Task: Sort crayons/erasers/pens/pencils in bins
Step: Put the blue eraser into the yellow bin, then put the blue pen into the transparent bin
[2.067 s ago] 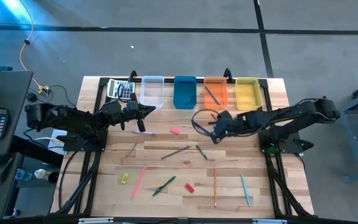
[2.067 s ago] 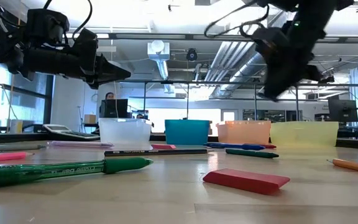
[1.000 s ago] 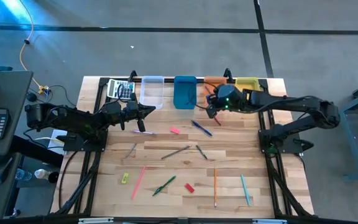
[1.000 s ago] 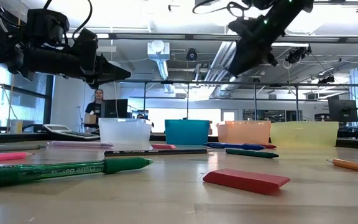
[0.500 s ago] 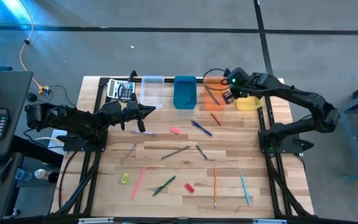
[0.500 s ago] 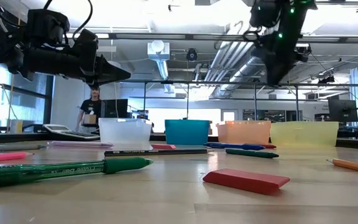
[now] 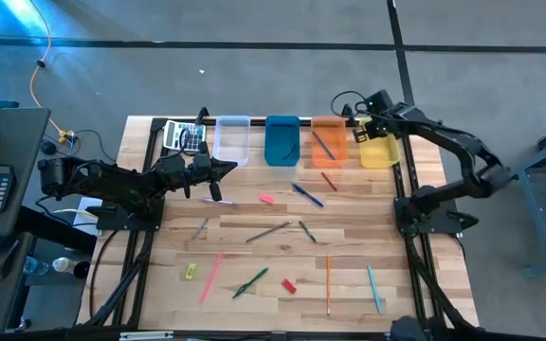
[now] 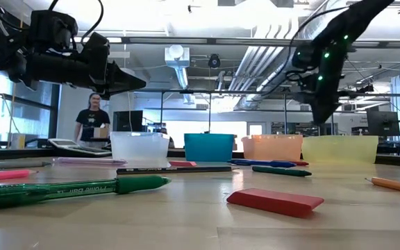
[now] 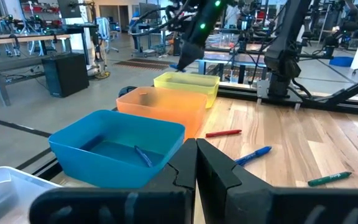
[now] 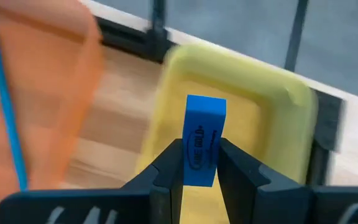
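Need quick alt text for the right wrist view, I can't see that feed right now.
The right gripper pinches an upright blue eraser between its two dark fingers, above the yellow bin. Beside it is the orange bin, with a thin blue stick inside.

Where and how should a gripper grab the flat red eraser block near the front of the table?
Grip the red eraser block across its short width, coming straight down from above. It lies flat on the wooden table with bare wood around it, so both long edges look reachable.

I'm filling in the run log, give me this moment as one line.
right tool: shut on blue eraser, above yellow bin | left tool: shut, idle near clear bin | eraser not yet dropped
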Motion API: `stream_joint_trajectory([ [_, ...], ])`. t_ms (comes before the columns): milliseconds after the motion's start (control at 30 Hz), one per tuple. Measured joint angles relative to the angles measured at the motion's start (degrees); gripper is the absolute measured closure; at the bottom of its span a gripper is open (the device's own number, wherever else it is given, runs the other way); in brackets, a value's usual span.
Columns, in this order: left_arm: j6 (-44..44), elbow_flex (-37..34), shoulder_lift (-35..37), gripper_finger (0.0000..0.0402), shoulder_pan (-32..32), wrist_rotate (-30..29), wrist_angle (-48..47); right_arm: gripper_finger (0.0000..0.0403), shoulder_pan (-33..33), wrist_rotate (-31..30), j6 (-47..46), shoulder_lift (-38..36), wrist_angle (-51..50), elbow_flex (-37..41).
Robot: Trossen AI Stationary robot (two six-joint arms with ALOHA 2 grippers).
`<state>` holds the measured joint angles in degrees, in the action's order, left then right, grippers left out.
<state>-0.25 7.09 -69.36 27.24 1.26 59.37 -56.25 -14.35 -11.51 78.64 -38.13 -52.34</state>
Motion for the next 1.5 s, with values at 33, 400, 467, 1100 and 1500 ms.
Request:
stream_joint_trajectory([
  [33, 0.00, 0.01, 0.00, 0.0401, -0.01, 0.00, 0.02, 0.0331, -0.10, 0.02, 0.04, 1.22, 0.27, 0.00],
  [400, 0.00, 0.01, 0.00, 0.0401, -0.02, -0.02, 0.00, 0.0331, -2.35, -0.94, -1.50, 13.34, 3.52, -0.61],
  [467, 0.00, 0.02, 0.00, 0.0401, 0.00, -0.02, 0.00, 0.0331, -2.25, -1.56, -1.78, 14.04, 4.26, -1.41],
  [1100, 0.20, 0.01, 0.00, 0.0401, -0.02, -0.15, -0.90, 0.0331, -2.23, -1.60, -4.02, 14.46, 3.67, -1.62],
  [1500, 0.48, 0.02, 0.00, 0.0401, 0.00, -0.17, -1.04, 0.0247, -2.23, -1.86, -3.98, 11.42, 3.19, -1.62],
])
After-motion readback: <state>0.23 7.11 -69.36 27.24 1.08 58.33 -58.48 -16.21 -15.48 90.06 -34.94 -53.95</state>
